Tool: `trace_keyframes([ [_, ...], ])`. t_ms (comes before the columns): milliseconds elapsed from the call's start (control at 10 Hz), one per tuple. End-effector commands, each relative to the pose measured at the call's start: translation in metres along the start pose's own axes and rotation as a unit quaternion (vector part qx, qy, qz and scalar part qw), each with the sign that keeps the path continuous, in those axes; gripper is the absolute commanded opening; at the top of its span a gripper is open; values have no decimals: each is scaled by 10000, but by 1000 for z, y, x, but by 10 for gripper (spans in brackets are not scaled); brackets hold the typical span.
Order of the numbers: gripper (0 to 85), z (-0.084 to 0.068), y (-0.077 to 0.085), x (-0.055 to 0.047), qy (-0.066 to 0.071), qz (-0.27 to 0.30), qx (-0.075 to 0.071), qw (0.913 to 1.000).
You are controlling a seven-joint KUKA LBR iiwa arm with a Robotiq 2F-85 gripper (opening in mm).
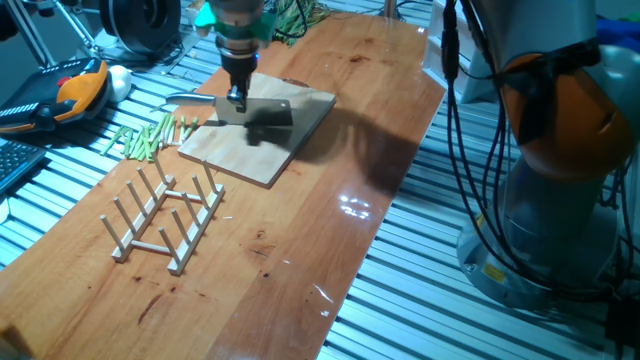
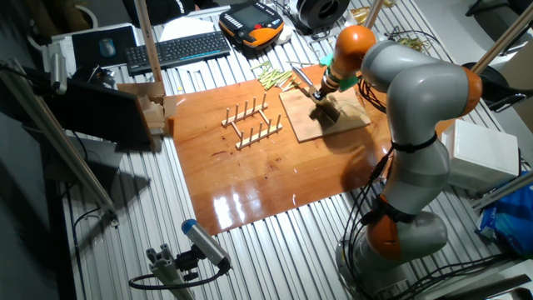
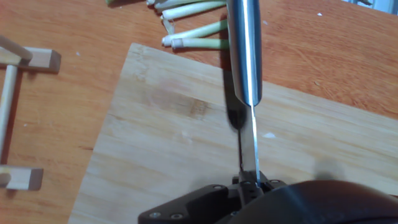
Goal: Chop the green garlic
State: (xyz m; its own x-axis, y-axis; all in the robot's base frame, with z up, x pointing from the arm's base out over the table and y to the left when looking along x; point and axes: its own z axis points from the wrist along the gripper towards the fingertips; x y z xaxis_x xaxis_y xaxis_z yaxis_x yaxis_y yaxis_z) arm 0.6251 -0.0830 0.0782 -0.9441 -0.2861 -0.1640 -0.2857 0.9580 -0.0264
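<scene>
My gripper (image 1: 237,98) is shut on a steel knife (image 1: 262,112) and holds it over the wooden cutting board (image 1: 240,150). In the hand view the knife (image 3: 245,56) is seen along its spine, its thin blade edge-on above the board (image 3: 161,143), held at the gripper (image 3: 252,182). No single short pale-green stalk piece shows on the board; it is hidden or out of view. One tiny whitish bit (image 3: 268,135) lies on the board just right of the blade. The other fixed view shows the gripper (image 2: 321,96) over the board (image 2: 333,125).
A heap of many green sticks (image 1: 150,135) lies on the table just past the board's left edge, also in the hand view (image 3: 193,28). A wooden peg rack (image 1: 165,215) stands in front. Long dark-green stalks (image 1: 295,18) lie at the table's far end.
</scene>
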Motion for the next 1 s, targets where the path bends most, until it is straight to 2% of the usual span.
trace_keyframes([
  [0, 0, 3, 5, 11, 94, 12, -50, 9999],
  [100, 0, 0, 5, 12, 99, 29, -59, 9999],
  [200, 0, 0, 6, 9, 89, 57, -40, 9999],
  [300, 0, 1, 6, 0, 95, 53, -18, 9999],
  [500, 0, 4, -4, -17, 102, -61, -77, 9999],
  [700, 0, -9, -5, -28, 211, -77, -111, 9997],
  [900, 0, -29, -2, -30, 346, -35, -63, 9994],
])
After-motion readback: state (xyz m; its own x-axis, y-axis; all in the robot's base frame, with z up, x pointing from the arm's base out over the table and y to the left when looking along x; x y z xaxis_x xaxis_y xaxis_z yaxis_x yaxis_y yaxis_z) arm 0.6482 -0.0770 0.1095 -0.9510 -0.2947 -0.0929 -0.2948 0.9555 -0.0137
